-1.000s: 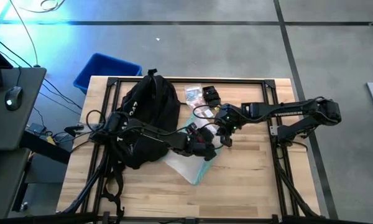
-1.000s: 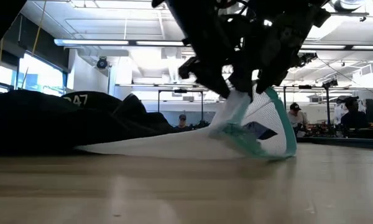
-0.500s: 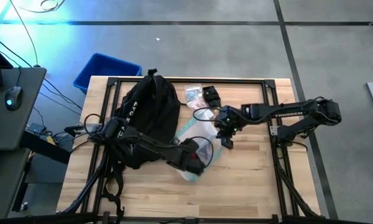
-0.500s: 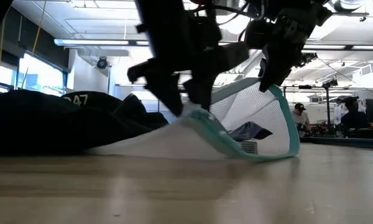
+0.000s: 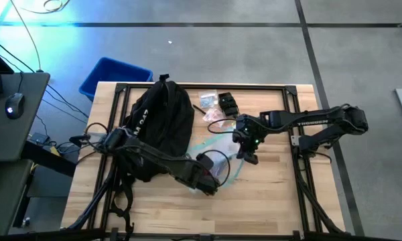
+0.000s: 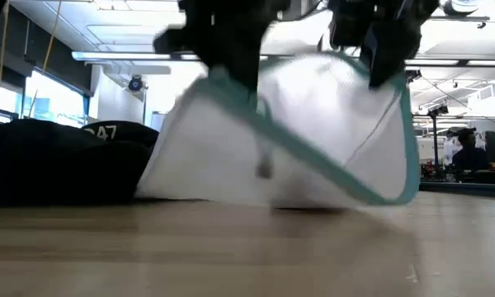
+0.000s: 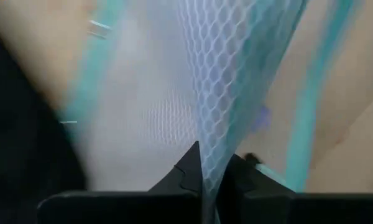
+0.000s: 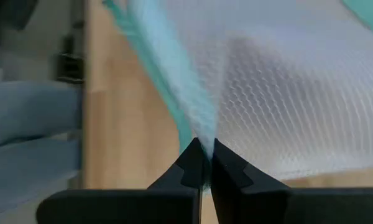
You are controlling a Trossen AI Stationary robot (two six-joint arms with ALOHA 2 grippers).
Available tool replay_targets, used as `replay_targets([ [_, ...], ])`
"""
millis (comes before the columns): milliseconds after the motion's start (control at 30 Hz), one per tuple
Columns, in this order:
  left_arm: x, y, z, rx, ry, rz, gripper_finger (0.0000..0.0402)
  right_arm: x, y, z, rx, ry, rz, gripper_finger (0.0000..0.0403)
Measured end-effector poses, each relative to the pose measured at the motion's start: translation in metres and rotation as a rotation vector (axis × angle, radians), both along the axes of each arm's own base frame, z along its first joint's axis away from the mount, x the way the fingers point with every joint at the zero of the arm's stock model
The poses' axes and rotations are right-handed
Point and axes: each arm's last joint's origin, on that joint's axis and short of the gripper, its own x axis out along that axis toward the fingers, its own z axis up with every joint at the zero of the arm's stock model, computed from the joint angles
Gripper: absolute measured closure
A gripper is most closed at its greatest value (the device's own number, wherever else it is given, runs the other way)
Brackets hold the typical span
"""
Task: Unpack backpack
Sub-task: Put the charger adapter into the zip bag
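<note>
- While both arms work over the middle of the light wooden table, the large black soft fabric backpack lies flat on the table's left half, its top end toward the far edge, with white lettering showing on its side.
- Just right of the backpack, a white mesh pouch with teal edging is held up off the tabletop between the two grippers; its lower edge touches the wood in the low view.
- The left gripper is clenched on the pouch's mesh, with the netting pinched between its dark fingers; from above it sits near the pouch's front-left part.
- The right gripper is likewise clamped on the pouch, right at the teal edge, on the pouch's right side.
- Toward the far edge, right of the backpack's top, lie a small black block-shaped object and a few clear-wrapped small items.
- Off the table's far-left corner, a blue plastic bin stands on the floor.
- Something dark inside the pouch is too blurred to tell.
</note>
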Motion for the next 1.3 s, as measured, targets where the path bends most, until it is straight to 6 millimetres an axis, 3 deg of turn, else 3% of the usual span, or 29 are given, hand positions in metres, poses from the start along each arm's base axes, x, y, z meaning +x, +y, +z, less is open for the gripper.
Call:
replay_targets([
  [233,-0.014,0.036,0.069,-0.078,-0.054,-0.091,0.0401,0.006,-0.024,0.043,0.292,-0.080,0.001,0.0403],
  [300,-0.017,0.047,0.080,-0.135,-0.056,-0.131,0.0401,0.005,-0.032,0.046,0.332,-0.105,0.012,0.0403],
  [400,-0.016,0.062,0.082,-0.194,-0.030,-0.184,0.0401,0.007,-0.042,0.033,0.334,-0.089,0.004,0.0403],
  [600,-0.005,0.074,0.060,-0.337,-0.001,-0.249,0.0401,0.019,-0.057,-0.004,0.233,0.013,-0.036,0.0403],
  [800,-0.001,0.062,0.030,-0.444,-0.012,-0.248,0.0402,0.034,-0.065,-0.033,-0.045,0.040,-0.021,0.0403],
  [933,-0.001,0.055,0.006,-0.470,-0.026,-0.183,0.0401,0.037,-0.073,-0.039,-0.152,0.057,-0.059,0.0393],
  [1067,0.002,0.052,-0.012,-0.476,-0.097,-0.099,0.0401,0.033,-0.084,-0.033,-0.153,0.043,-0.122,0.0346],
  [1300,0.001,0.057,-0.033,-0.458,-0.139,0.023,0.0401,0.014,-0.105,-0.025,-0.170,0.151,-0.331,0.0224],
])
